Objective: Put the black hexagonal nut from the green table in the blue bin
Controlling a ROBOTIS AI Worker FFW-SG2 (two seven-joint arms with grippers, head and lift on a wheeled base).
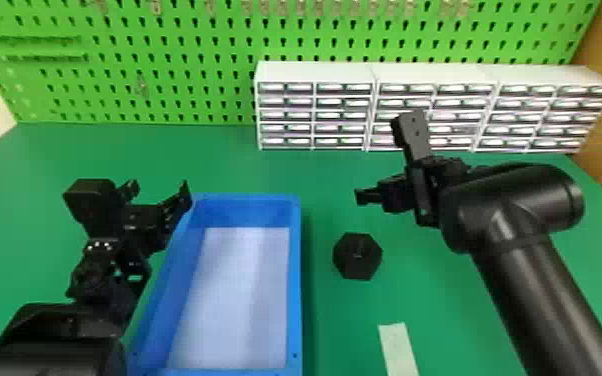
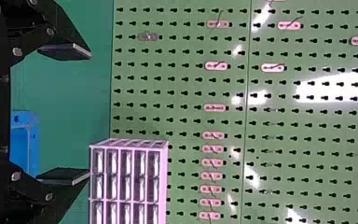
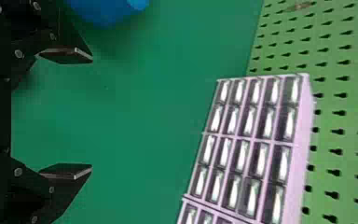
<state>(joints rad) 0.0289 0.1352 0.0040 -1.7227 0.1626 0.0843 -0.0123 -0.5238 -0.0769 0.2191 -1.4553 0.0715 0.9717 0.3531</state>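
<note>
Head view: the green table (image 1: 225, 167) holds the blue bin (image 1: 294, 300). Left gripper (image 2: 87, 114) and right gripper (image 3: 88, 113) have fingers apart. The nut (image 1: 357, 256) lies right of the bin, ungrasped; picking comes first, likely by lowering the right gripper.

Blue bin (image 1: 295, 280), pale inside, beside the black left gripper (image 1: 159, 188), black nut (image 1: 357, 256) farther right, green table (image 1: 335, 325) beneath, dark-dotted green pegboard (image 1: 175, 60) beyond, white drawer units (image 1: 315, 74)

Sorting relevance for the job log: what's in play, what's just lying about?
Job:
- nut
- bin
- table
- right pincer, likely; nearer the nut

Lying about:
- drawers
- pegboard
- pale strip

Left pincer: probably not needed.
</note>
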